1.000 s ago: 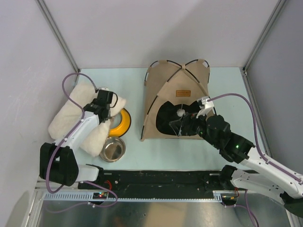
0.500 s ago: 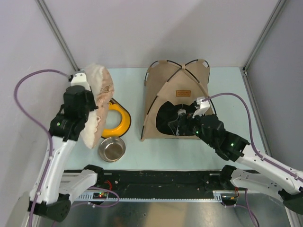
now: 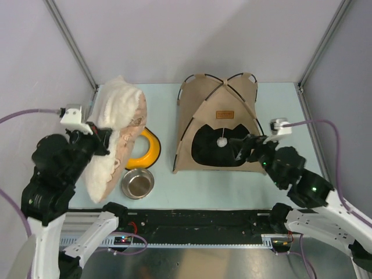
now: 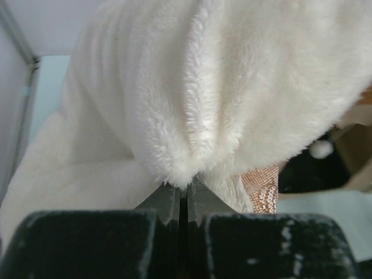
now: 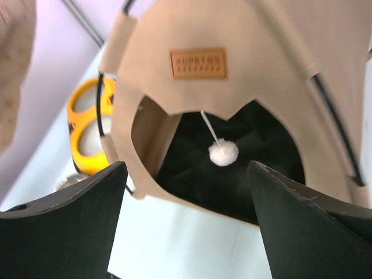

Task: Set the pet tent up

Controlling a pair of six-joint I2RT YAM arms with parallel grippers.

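The tan pet tent [image 3: 216, 110] stands upright at the table's middle back, with black poles, a brown label [image 3: 224, 114] and a white pom-pom [image 3: 221, 140] hanging in its dark opening. In the right wrist view the tent [image 5: 244, 75] fills the frame and the pom-pom [image 5: 223, 153] hangs in the doorway. My right gripper [image 3: 244, 149] is open and empty, just outside the opening; it also shows in its own view [image 5: 186, 203]. My left gripper [image 3: 100, 138] is shut on the cream fluffy pillow [image 3: 113, 136], holding it lifted at the left. Its own view [image 4: 183, 195] shows the jaws pinching the pillow [image 4: 192, 99].
A yellow double-bowl holder [image 3: 145, 150] lies between pillow and tent, half hidden by the pillow. A steel bowl [image 3: 138, 182] sits in front of it. Grey walls and frame posts close in the left, back and right sides.
My left arm has raised the pillow higher. My right gripper has pulled back out of the tent's opening to the right.
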